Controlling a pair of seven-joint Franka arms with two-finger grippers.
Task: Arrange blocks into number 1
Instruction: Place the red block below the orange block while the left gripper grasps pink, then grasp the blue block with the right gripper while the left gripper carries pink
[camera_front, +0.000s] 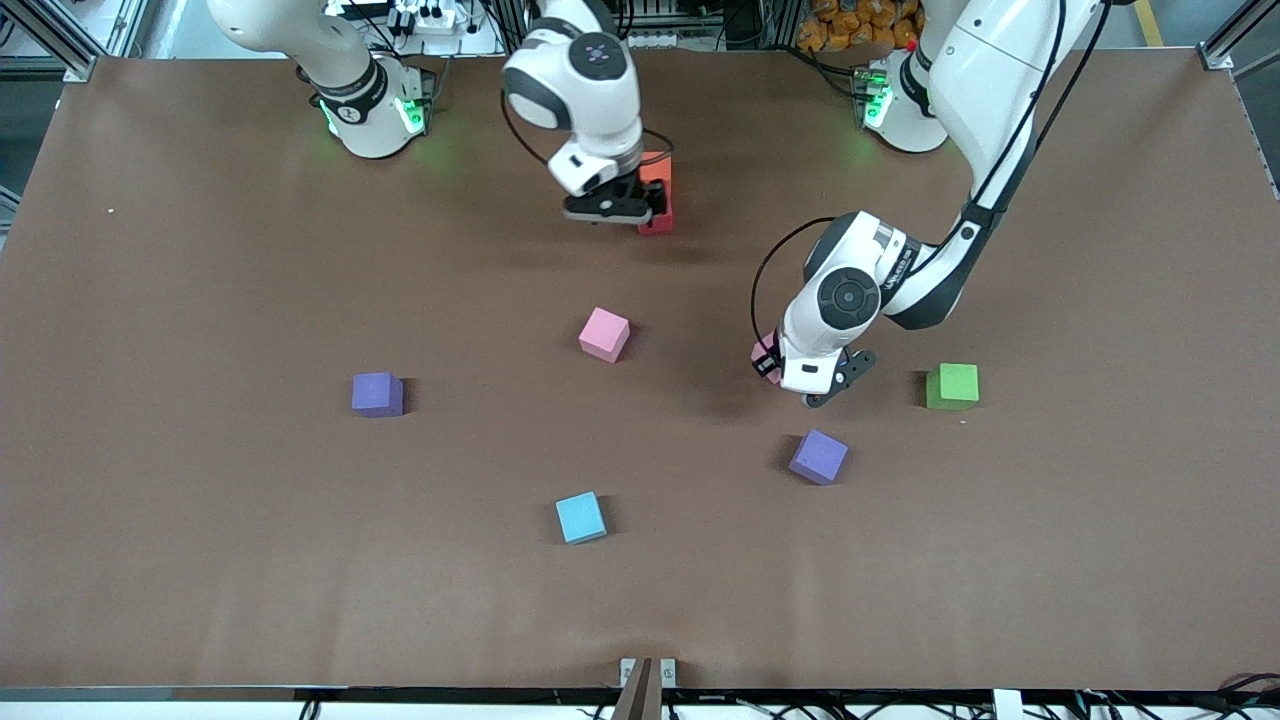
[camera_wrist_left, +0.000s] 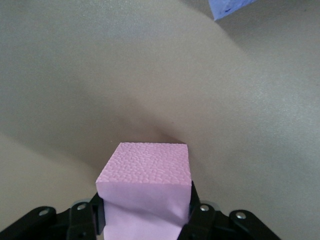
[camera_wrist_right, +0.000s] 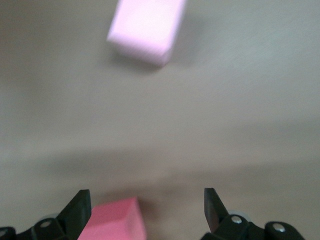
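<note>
Your left gripper (camera_wrist_left: 145, 220) pinches a pink block (camera_wrist_left: 145, 187), a grip plain only in the left wrist view; from the front, that arm mostly hides it. Your right gripper (camera_wrist_right: 147, 210) stands wide open over the red block (camera_front: 658, 215), touching the orange block (camera_front: 656, 167). Counted: two pink including the loose pink block (camera_front: 604, 334), two purple (camera_front: 377, 394) (camera_front: 818, 457), one light-blue cube (camera_front: 581, 517), one green cube (camera_front: 951, 386).

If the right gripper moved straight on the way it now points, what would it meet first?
Probably the red block just below the open right gripper; it sits off-centre, near one finger, so depth is uncertain.
</note>
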